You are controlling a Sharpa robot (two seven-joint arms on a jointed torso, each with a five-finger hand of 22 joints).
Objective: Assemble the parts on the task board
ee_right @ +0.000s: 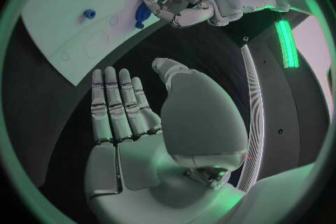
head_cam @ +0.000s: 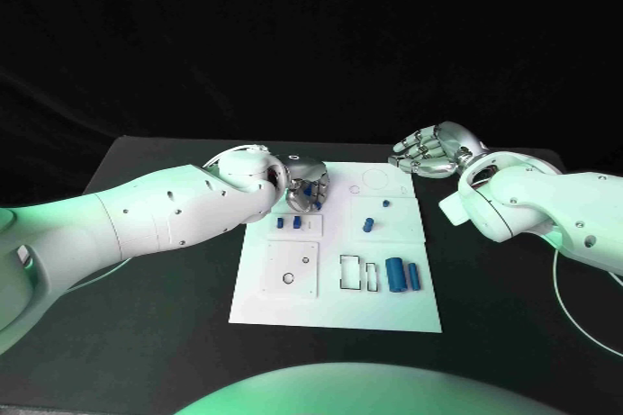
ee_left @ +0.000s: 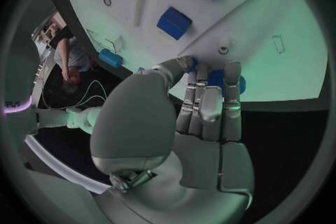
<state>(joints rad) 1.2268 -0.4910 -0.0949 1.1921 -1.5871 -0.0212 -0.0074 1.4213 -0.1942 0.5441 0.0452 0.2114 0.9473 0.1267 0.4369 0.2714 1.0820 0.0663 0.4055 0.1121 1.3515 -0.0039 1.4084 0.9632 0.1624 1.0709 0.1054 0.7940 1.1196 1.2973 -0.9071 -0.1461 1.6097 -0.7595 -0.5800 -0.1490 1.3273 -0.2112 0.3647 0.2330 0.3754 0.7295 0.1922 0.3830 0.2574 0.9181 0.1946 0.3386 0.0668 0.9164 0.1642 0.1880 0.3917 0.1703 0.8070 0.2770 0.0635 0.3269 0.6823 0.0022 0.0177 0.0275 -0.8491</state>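
We are seeing two blue cylinders (head_cam: pixel 404 276) lying side by side near the front of the white board (head_cam: pixel 335 298), with two small blue blocks (head_cam: pixel 290 222) farther back on its left part. Beyond them, our left hand (head_cam: pixel 304 184) is reaching over the board's far left corner, its fingers curling around a blue part (ee_left: pixel 225 81). Our right hand (head_cam: pixel 429 150) is hovering off the far right corner above the black table (head_cam: pixel 156 343), fingers spread and holding nothing.

Left hand (head_cam: pixel 304 183) covers blue part (ee_left: pixel 218 79) at task board (head_cam: pixel 390 293) far edge; grasp unclear.
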